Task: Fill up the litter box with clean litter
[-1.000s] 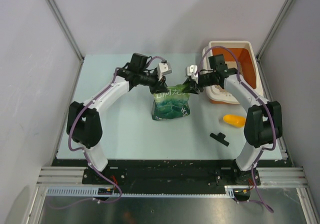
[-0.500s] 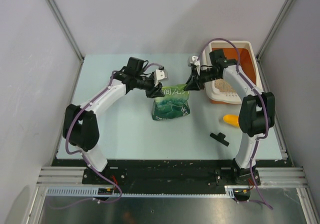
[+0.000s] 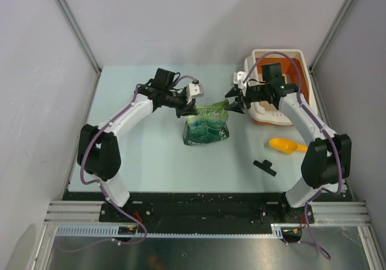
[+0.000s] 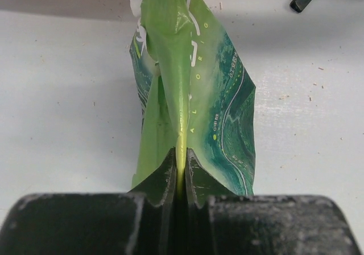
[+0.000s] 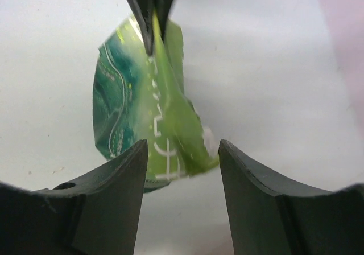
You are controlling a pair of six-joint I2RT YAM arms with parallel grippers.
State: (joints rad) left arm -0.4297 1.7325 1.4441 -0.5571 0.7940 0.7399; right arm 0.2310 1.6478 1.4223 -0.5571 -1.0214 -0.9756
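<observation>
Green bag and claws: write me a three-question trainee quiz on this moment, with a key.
1. True or false: the left claw is shut on the top edge of the green bag.
2. Pick one. The right claw is: A) open, B) shut on the bag, C) out of view.
3. Fill in: the litter box stands at the far ___ corner of the table.
Key: 1 true; 2 A; 3 right.

Green, teal-swirled bag (white lettering); orange, white-rimmed litter box
</observation>
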